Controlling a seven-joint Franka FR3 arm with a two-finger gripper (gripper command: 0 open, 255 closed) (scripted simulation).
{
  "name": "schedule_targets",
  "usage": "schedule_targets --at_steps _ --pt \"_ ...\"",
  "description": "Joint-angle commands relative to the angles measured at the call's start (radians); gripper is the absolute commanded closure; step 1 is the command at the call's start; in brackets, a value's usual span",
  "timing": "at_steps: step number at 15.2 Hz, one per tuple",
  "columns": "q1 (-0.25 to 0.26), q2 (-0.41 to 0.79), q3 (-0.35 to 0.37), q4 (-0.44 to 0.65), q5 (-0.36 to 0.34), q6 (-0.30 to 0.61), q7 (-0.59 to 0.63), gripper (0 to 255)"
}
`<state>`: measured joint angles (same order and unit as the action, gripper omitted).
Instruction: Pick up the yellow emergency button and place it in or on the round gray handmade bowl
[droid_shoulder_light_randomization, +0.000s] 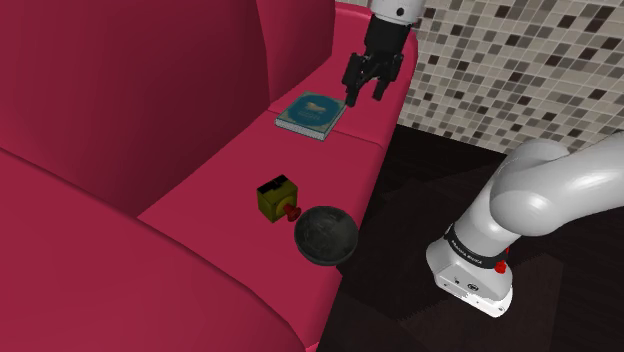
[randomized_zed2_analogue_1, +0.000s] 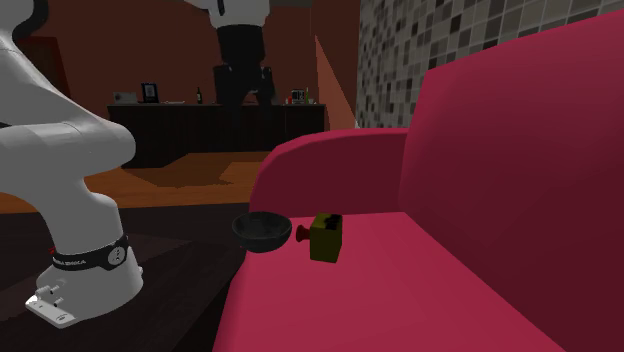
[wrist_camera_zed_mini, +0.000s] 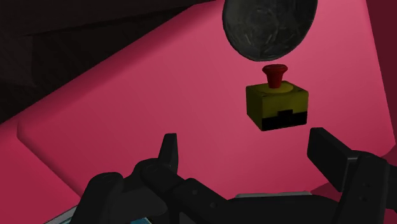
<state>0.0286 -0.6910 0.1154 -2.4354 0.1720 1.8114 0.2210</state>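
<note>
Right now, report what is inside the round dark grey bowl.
Nothing shows inside the round dark grey bowl, only bare mottled surface; in the second exterior view its wall hides the inside. The yellow button box stands beside it.

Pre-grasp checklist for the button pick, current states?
1. Gripper open: ok, the fingers stand apart with nothing between them.
2. Gripper over the yellow button: not ok, it hovers above the teal book, farther along the sofa seat.
3. Button free to grasp: ok, nothing lies on it. It lies on its side, with its red cap pointing at the bowl.
4. Dark gray bowl upright and empty: ok.
5. Gap between cap and bowl: cannot tell, they are very close.
</note>
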Motion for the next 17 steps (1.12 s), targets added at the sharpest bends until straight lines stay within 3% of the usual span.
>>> schedule_targets --at_steps 1,9,17 --pt "0.006 0.044 0.02 -0.026 0.02 0.06 0.019 0" --pt "0.038 0.248 0.098 -0.093 0.1 0.291 0.085 0" --pt "0.071 0.526 0.169 -0.079 0.16 0.521 0.145 0"
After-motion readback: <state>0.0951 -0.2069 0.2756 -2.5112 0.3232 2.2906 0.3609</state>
